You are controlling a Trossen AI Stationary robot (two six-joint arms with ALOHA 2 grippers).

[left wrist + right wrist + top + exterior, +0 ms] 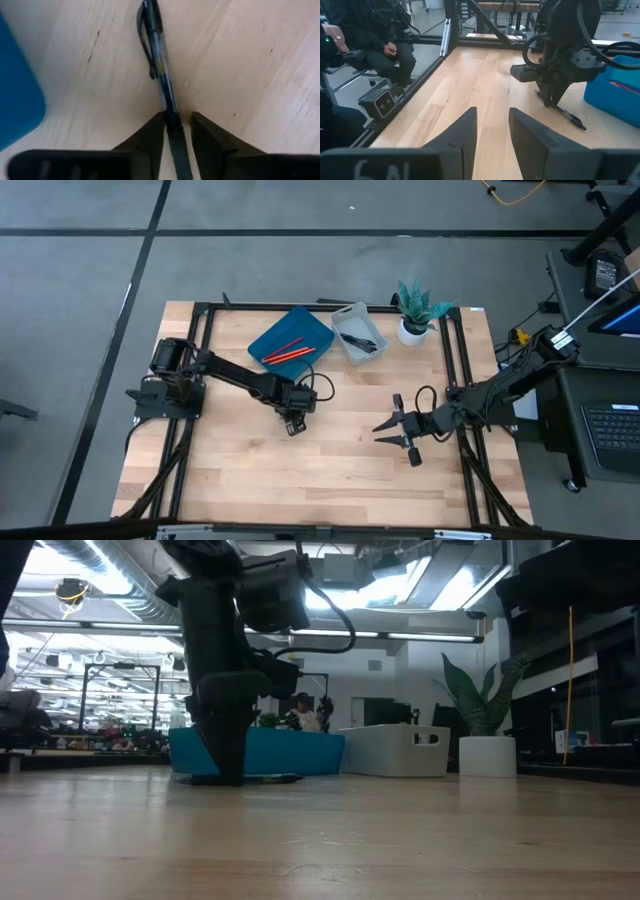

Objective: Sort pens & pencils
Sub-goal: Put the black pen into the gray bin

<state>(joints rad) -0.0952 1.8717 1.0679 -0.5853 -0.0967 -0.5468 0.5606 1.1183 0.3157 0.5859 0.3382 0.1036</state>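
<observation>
left pincer down on counter, fingers either side of a black pen lying flat, not clearly pinching yet, right pincer spread, idle, well apart

The left arm stretches toward mid-counter, wrist bent down, its gripper pointing straight down with fingertips narrowly parted, straddling a pen. The right arm reaches in well above the table from the right side, its gripper held level, fingers spread and empty.
</observation>
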